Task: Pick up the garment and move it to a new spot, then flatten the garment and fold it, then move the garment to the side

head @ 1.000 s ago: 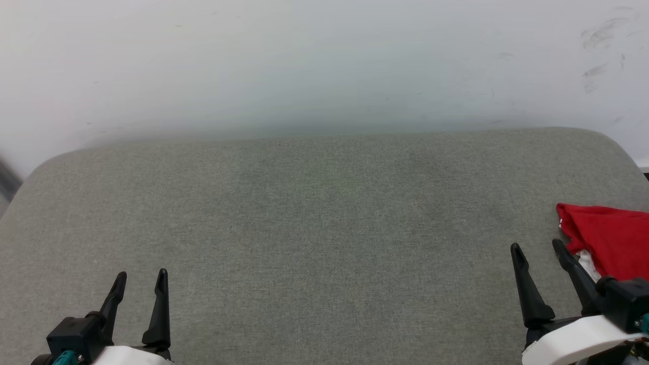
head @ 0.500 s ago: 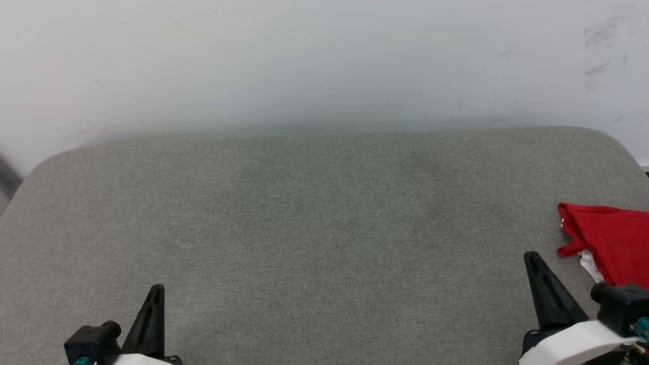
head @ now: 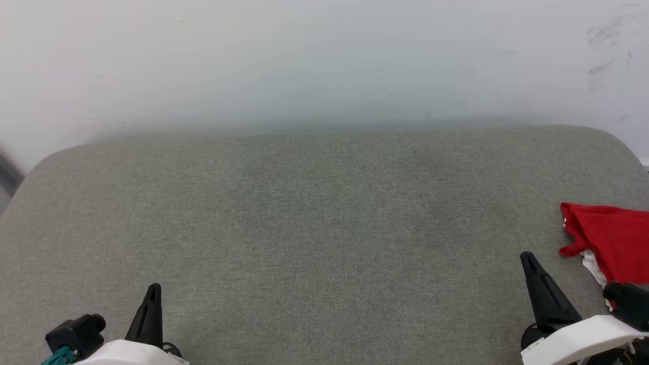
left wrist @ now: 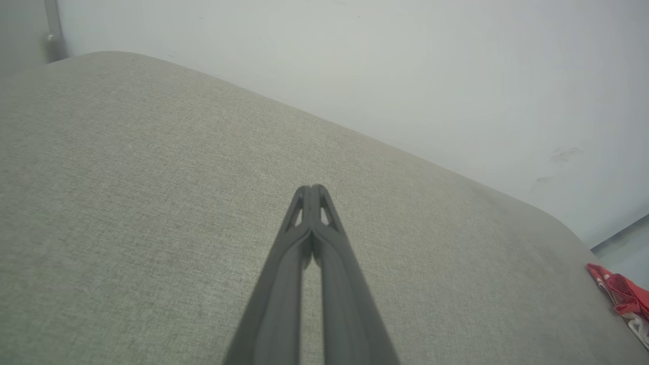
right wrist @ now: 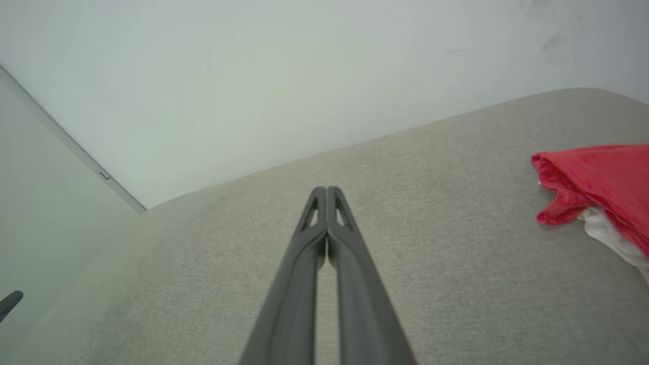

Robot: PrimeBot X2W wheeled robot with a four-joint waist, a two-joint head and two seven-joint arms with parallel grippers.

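Nothing gripped, both arms well above the grey cushion (head: 324, 213).
I see my left gripper (head: 152, 290) pinched fully together and empty at lower left, my right gripper (head: 527, 257) likewise, and the red garment (head: 611, 235) bunched near it at the cushion's right edge.

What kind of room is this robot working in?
Probably an indoor test corner: a wide grey fabric cushion against a bare scuffed white wall, with a red garment at its right edge.
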